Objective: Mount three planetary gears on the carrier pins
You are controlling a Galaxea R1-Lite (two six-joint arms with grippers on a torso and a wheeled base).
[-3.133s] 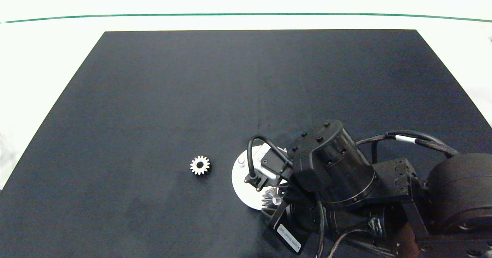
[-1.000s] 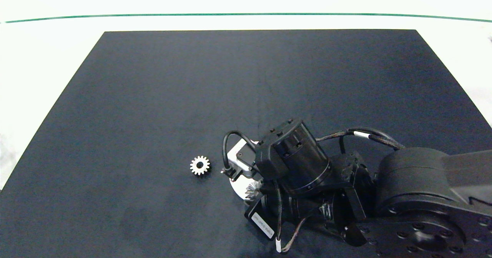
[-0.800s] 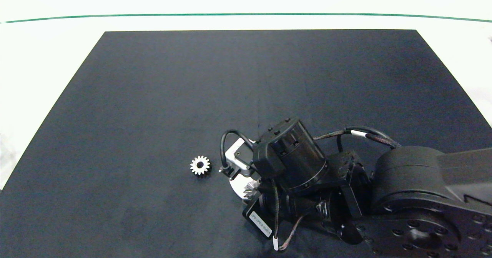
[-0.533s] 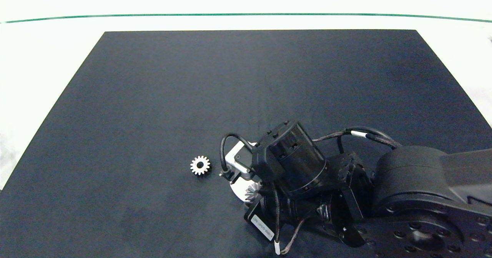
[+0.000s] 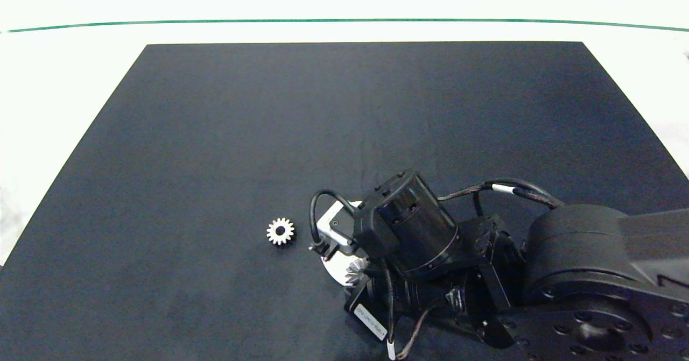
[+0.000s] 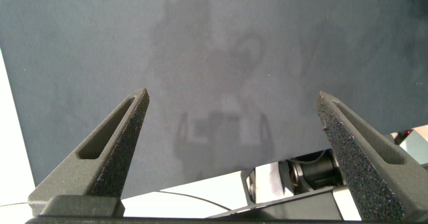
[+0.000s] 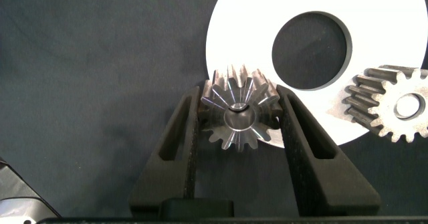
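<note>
Clamping a gear [image 7: 238, 114] between its two fingers, the right gripper [image 7: 239, 117] hangs over the near-left edge of the white disc [image 7: 374, 13], the gear not yet seated on a pin [image 7: 239, 107]. A second gear [image 7: 394, 103] sits on the disc at another pin. The third gear [image 5: 280, 231] lies on the black mat [image 5: 215, 135], left of the disc and apart from it. The left gripper [image 6: 234, 150] hovers elsewhere over the mat, fingers spread wide with nothing between them.

Black mat [image 5: 269, 135] on white table [image 5: 64, 81]
</note>
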